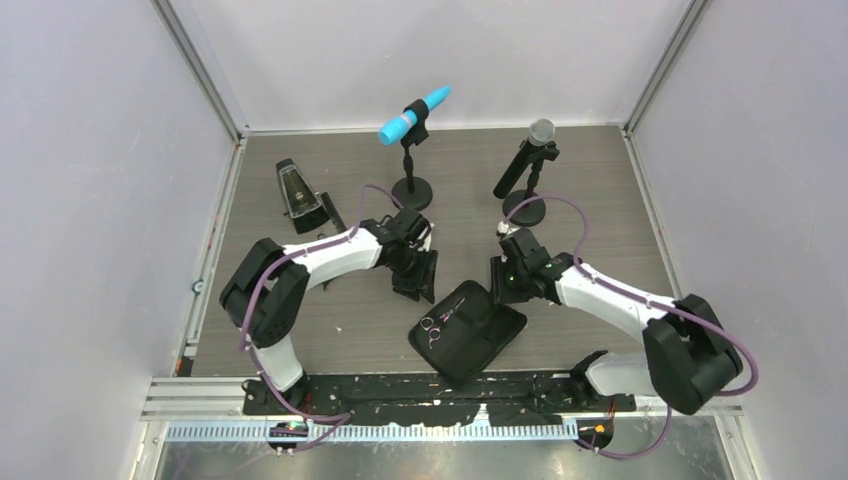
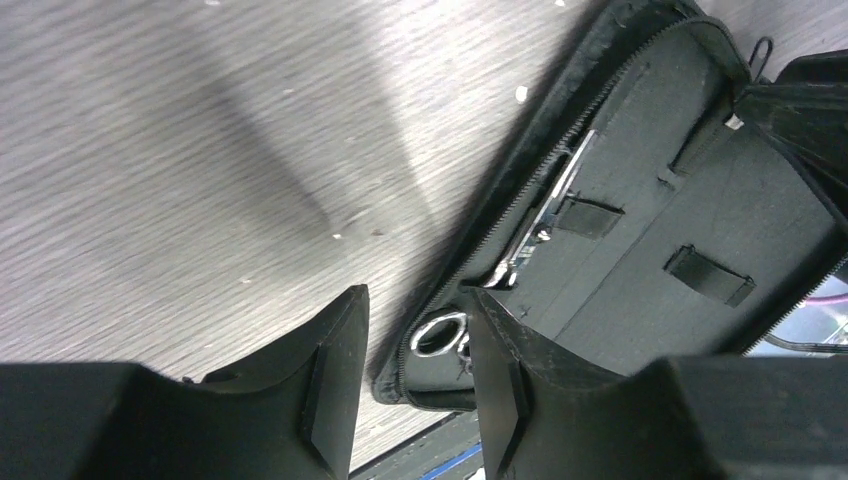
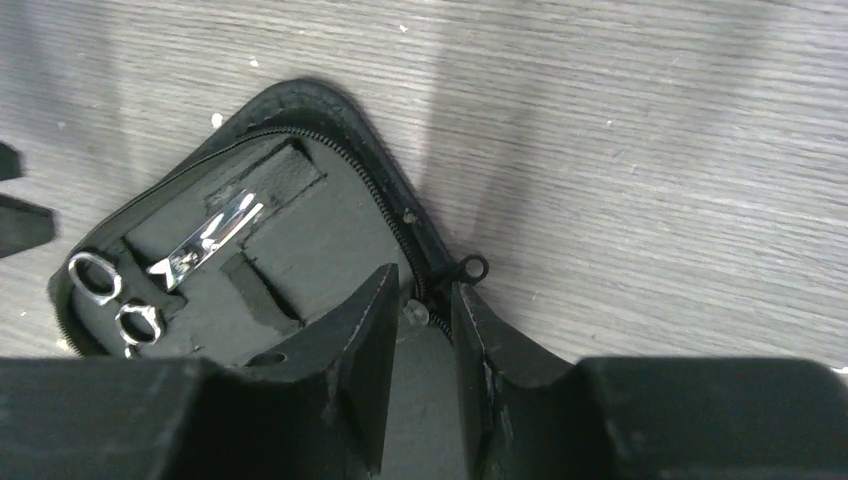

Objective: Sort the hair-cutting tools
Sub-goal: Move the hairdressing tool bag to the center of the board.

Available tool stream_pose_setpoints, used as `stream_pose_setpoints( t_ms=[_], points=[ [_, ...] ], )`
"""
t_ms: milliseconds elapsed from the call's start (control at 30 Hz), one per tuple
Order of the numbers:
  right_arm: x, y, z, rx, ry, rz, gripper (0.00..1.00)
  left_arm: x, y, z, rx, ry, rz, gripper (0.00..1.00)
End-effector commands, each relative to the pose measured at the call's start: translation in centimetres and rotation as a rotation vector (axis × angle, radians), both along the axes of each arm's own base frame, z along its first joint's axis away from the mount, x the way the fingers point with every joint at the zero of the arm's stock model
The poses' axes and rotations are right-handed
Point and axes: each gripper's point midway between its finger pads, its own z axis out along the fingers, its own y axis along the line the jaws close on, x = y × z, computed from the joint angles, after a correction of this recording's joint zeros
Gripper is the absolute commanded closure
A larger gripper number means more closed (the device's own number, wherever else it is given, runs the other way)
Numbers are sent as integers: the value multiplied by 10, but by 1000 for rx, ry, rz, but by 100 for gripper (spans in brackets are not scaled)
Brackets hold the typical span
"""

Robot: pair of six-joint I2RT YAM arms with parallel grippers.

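A black zip case (image 1: 490,335) lies open at the middle of the table's front edge. A pair of silver scissors (image 1: 432,330) is tucked under a strap inside it. In the right wrist view the scissors (image 3: 170,265) lie at the case's left end, ring handles toward me. My right gripper (image 3: 422,285) is open, its tips straddling the case's zip rim (image 3: 400,215) beside the zip pull (image 3: 472,267). My left gripper (image 2: 415,293) is open over the case's corner (image 2: 400,385). One scissors ring (image 2: 440,333) shows between its fingers, untouched.
A black metronome (image 1: 297,192) stands at the back left. A blue microphone on a stand (image 1: 412,115) and a black microphone on a stand (image 1: 527,165) are at the back. Walls close in on three sides.
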Motion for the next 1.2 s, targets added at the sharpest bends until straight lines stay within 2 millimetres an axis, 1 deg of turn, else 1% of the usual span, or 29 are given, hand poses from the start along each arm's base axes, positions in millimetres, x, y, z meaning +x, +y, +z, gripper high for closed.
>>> stream_pose_setpoints(
  t_ms=[0, 67, 100, 133, 167, 200, 233, 267, 300, 333, 367, 400, 433, 467, 500, 533, 600, 633, 667, 767, 800, 900, 1033, 1167],
  points=[
    [10, 10, -12, 7, 1, 16, 66, 23, 25, 20, -24, -102, 103, 56],
    [20, 14, -18, -8, -11, 36, 67, 35, 50, 27, -14, -140, 170, 56],
    [30, 19, -20, -13, -28, 54, 67, 38, 61, 29, -5, -152, 193, 55],
    [36, 21, -21, -20, -40, 61, 67, 43, 75, 29, 14, -161, 217, 55],
    [49, 28, -20, -25, -65, 81, 67, 45, 87, 30, 40, -167, 238, 54],
    [57, 31, -19, -30, -79, 90, 67, 51, 101, 31, 67, -179, 264, 54],
    [72, 39, -16, -31, -108, 110, 67, 54, 113, 32, 82, -185, 290, 53],
    [79, 44, -14, -29, -123, 120, 67, 58, 123, 32, 91, -192, 315, 53],
    [94, 53, -8, -24, -157, 142, 67, 63, 134, 33, 101, -199, 346, 53],
    [107, 63, 4, 0, -191, 158, 67, 67, 144, 34, 117, -206, 374, 53],
    [113, 69, 5, 4, -209, 184, 67, 73, 156, 34, 138, -212, 403, 53],
    [123, 76, 16, 15, -241, 201, 66, 78, 167, 34, 163, -214, 432, 53],
    [126, 81, 23, 33, -255, 217, 63, 84, 180, 32, 192, -214, 463, 53],
    [131, 86, 35, 51, -288, 228, 60, 89, 191, 32, 219, -214, 492, 53],
    [131, 90, 42, 73, -299, 242, 58, 94, 201, 31, 243, -212, 519, 53],
    [131, 92, 54, 97, -329, 248, 54, 99, 208, 30, 252, -206, 540, 53],
    [123, 95, 67, 145, -354, 265, 50, 108, 229, 29, 307, -212, 595, 53],
    [118, 97, 71, 169, -358, 278, 48, 111, 238, 27, 335, -214, 619, 53],
    [112, 95, 76, 189, -373, 279, 47, 113, 244, 25, 348, -206, 634, 53],
    [94, 90, 80, 228, -392, 286, 44, 117, 259, 17, 386, -179, 667, 53],
    [87, 85, 80, 238, -399, 284, 43, 118, 262, 14, 394, -169, 674, 53],
    [72, 80, 84, 272, -426, 284, 42, 120, 267, 2, 412, -128, 690, 53],
    [62, 75, 89, 296, -448, 286, 42, 123, 272, 4, 433, -113, 719, 53],
    [56, 73, 94, 313, -463, 286, 41, 124, 265, 5, 408, -79, 708, 53]
  ],
)
